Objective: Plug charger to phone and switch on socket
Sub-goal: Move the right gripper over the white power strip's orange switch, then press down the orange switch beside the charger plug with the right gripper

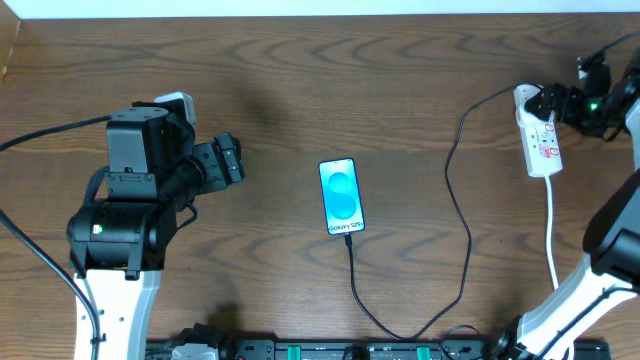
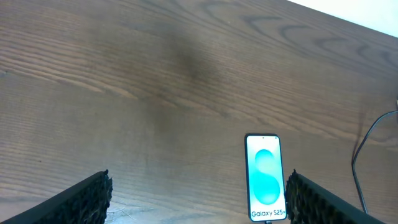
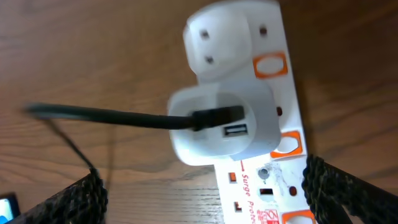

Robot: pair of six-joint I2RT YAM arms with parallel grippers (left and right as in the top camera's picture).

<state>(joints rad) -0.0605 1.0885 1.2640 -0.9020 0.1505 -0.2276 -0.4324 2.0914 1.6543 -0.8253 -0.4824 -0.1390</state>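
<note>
The socket (image 1: 541, 140) lies at the upper right of the overhead frame, its long axis running nearly top to bottom with a slight lean. At its upper end sits a white adapter (image 3: 221, 124) with the charger (image 1: 462, 200) plugged into it. From there the thin black cable loops down to the bottom edge of the frame and back up to the lower end of the phone (image 1: 341, 195), which lies mid-frame with its screen lit blue. The cable looks seated there, though the tip is too small to be sure. So what is left, I reckon, is the switch.

In the right wrist view an orange-framed switch (image 3: 287, 144) sits on the strip's right edge, just beside the adapter, a little up and right of the middle of the jaws. The right gripper (image 3: 204, 169) hovers over that upper end, its jaws wide apart either side of the strip and holding nothing. This arm is far the nearer. The left gripper (image 1: 228, 160) hangs at the left of the table (image 1: 280, 80), jaws also apart and empty, pointing towards the phone but well apart from it.
</note>
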